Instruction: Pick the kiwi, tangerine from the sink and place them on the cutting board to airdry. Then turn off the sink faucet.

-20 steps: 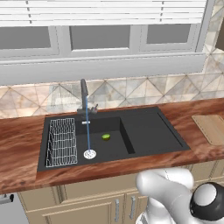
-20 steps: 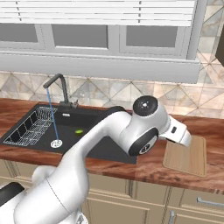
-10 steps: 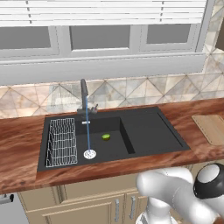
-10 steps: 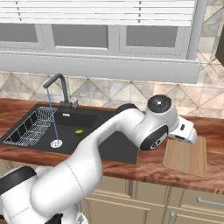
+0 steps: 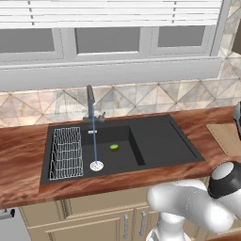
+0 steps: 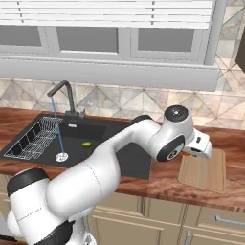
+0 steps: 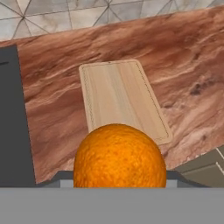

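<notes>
— Holding anything?
— Pincer [image 6: 192, 154] pinching the tangerine [image 7: 119, 156], up above the near edge of the cutting board [image 7: 120, 99], not touching it.
— And the kiwi [image 5: 114, 147]?
— Lying in the deep basin of the sink [image 5: 164, 141], just beside the water stream.
— Sink faucet [image 5: 90, 104]?
— Running, thin stream falling onto the silver drain [image 5: 96, 165]; wire rack [image 5: 66, 151] at the basin's left.
</notes>
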### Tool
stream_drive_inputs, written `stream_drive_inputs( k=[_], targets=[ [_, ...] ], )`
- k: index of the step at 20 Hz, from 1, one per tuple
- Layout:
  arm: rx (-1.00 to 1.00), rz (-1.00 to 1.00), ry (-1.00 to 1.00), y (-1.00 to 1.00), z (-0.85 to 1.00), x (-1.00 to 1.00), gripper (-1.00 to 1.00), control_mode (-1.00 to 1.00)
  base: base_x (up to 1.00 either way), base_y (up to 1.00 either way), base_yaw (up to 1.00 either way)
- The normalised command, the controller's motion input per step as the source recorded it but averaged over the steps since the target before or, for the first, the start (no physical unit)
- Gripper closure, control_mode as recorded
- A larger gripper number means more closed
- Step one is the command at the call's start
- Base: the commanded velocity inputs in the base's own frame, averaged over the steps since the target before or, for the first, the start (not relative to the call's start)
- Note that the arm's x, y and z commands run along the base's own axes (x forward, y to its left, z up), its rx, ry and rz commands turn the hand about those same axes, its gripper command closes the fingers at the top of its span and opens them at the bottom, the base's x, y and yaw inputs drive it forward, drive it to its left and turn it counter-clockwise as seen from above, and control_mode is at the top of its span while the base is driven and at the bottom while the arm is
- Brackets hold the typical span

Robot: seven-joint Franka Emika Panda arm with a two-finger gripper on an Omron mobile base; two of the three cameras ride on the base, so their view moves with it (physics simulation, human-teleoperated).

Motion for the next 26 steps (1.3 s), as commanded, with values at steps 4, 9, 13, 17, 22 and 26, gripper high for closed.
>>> stream_drive_inputs(
  k=[4,9,13,17,22,26],
  targets=[
    [0.0,0.0,0.0,-0.05,-0.19,0.22,1.0,-1.0,0.0,0.0,0.0],
    [0.0,0.04,0.0,-0.21,-0.14,0.19,1.0,-1.0,0.0,0.0,0.0],
    [0.0,0.03,0.0,-0.25,-0.16,0.26,1.0,-1.0,0.0,0.0,0.0],
    [0.0,0.03,0.0,-0.35,-0.13,0.19,1.0,-1.0,0.0,0.0,0.0],
    [0.0,0.01,0.0,-0.16,-0.05,0.27,1.0,-1.0,0.0,0.0,0.0],
    [0.01,0.03,0.01,-0.16,-0.12,0.2,1.0,-1.0,0.0,0.0,0.0]
  ],
)
